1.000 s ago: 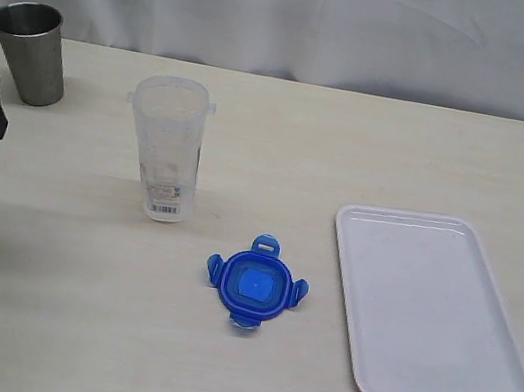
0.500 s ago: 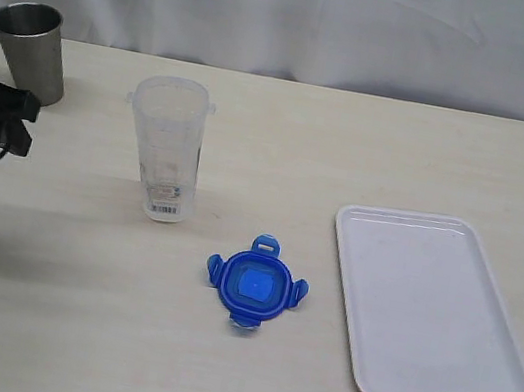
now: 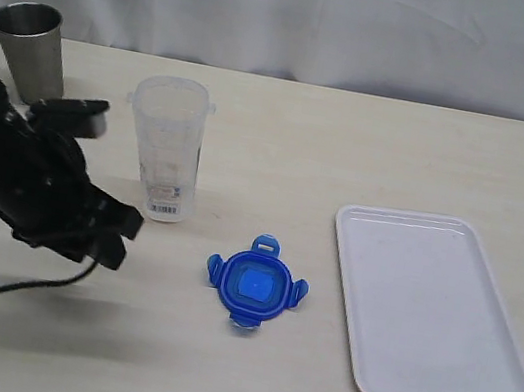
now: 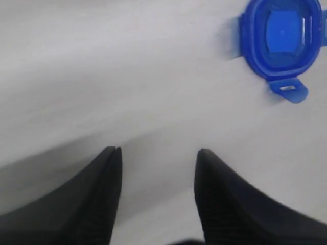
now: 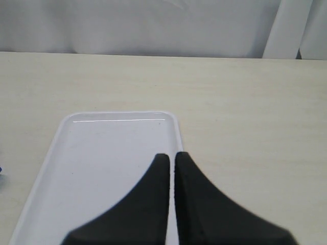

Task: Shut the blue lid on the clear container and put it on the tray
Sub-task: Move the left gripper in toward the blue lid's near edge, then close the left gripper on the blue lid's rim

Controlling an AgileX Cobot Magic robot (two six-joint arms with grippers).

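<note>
The blue lid (image 3: 254, 286) lies flat on the table with its flaps spread, between the clear container (image 3: 168, 144) and the white tray (image 3: 430, 307). The container stands upright with its top uncovered. My left gripper (image 3: 120, 240) hovers left of the lid and in front of the container. In the left wrist view this gripper (image 4: 159, 151) is open with only bare table between its fingers, and the lid (image 4: 282, 35) lies well beyond its tips. My right gripper (image 5: 171, 155) is shut on nothing, held back short of the tray (image 5: 102, 153). It is outside the exterior view.
A steel cup (image 3: 29, 52) stands at the back left, behind the left arm. A white curtain closes off the back of the table. The tray holds nothing.
My left arm has swung in from the left edge of the table toward the lid, and now sits in front of the container. The lid, container and tray have not moved.
</note>
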